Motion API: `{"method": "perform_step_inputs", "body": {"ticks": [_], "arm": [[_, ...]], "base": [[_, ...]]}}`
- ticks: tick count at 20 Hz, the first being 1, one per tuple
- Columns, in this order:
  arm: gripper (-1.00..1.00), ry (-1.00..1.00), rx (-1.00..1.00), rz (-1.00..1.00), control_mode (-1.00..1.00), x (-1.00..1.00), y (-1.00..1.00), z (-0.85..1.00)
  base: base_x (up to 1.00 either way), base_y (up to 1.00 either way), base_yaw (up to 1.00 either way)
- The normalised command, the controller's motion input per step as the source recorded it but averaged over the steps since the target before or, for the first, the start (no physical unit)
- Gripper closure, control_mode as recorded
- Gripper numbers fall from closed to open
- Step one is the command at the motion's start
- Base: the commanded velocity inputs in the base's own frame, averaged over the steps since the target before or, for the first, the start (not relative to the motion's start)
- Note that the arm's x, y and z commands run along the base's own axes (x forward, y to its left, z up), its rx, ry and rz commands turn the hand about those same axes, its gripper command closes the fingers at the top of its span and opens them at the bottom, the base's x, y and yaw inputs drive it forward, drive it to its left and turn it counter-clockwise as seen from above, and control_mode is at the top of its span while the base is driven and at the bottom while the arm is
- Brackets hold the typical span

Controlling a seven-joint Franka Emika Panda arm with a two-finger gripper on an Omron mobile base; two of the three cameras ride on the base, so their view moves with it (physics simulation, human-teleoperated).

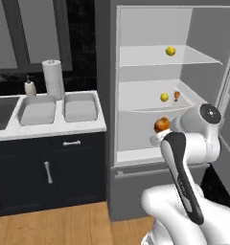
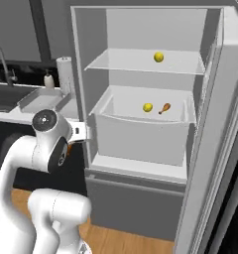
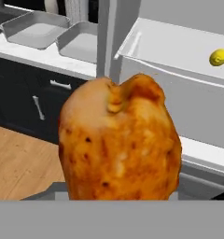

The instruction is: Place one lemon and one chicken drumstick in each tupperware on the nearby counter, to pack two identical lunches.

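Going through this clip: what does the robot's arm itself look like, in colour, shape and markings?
The arm is glossy white, built of rounded, bulbous links. A dark grey to black strip runs along one link, and the joints are white. A round white joint cap carries a dark ring with a small centre dot; the same cap shows in the right base view. No cables are visible.

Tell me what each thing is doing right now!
Fridge: door open.
Chicken drumstick: held in the gripper, out in front of the fridge.
Second drumstick: lying in the fridge bin.
Lemon: beside it in the bin.
Top lemon: on the upper shelf.
Two tupperwares: empty, on the counter.
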Motion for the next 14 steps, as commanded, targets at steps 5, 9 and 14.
{"method": "perform_step_inputs", "body": {"ticks": [5,9,14], "arm": [[1.00,0.00,0.00,0.00,1.00,0.00,0.00,0.00],[1.00,0.00,0.00,0.00,1.00,0.00,0.00,0.00],[1.00,0.00,0.00,0.00,1.00,0.00,0.00,0.00]], "base": [[0.24,1.00,0.04],[0.86,1.00,0.00],[1.00,1.00,-0.07]]}}
